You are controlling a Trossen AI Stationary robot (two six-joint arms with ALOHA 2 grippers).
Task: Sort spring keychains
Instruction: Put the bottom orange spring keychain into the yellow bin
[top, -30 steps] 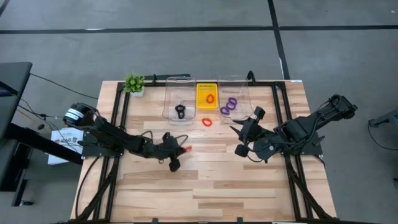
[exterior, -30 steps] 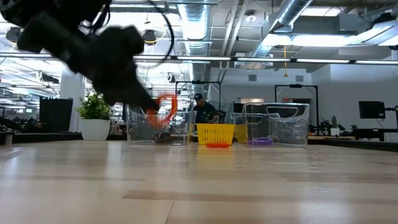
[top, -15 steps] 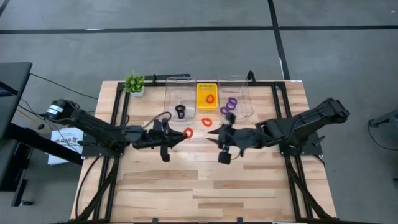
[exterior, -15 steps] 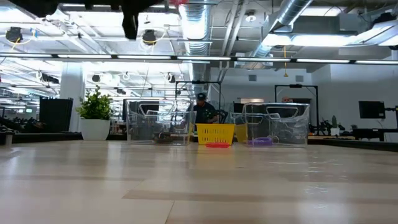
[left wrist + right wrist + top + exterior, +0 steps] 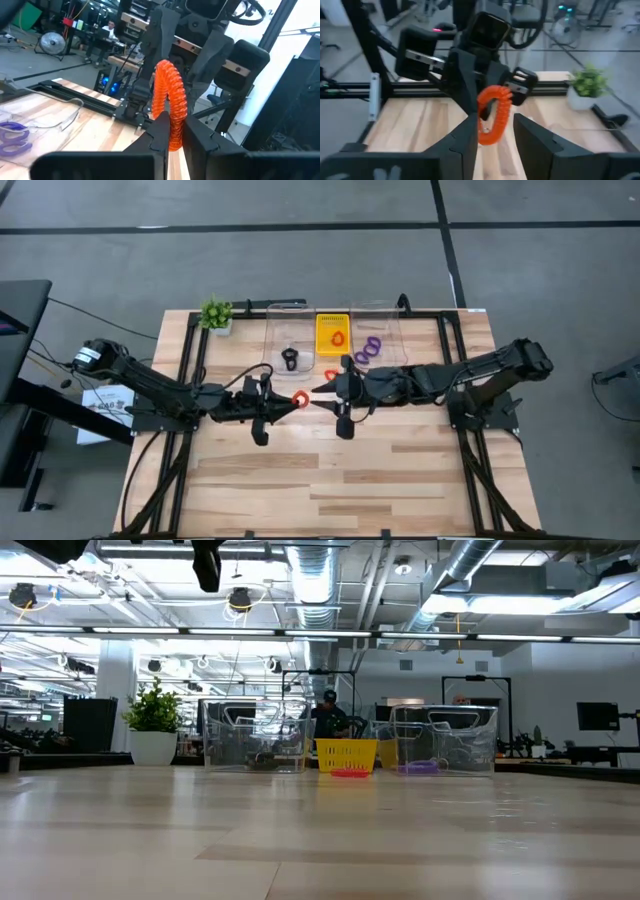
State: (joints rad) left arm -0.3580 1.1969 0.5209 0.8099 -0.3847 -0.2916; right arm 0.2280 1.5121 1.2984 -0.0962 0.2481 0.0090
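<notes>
Between the open right jaws [image 5: 318, 397] hangs the left-held red-orange keychain [image 5: 300, 398].

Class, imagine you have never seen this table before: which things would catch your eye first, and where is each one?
The eye goes first to the middle of the table, where the left gripper holds a red-orange spring keychain up towards the open right gripper, tip to tip above the wood. Behind them stands the bright yellow tray, between two clear containers, with purple keychains in the right one.
</notes>
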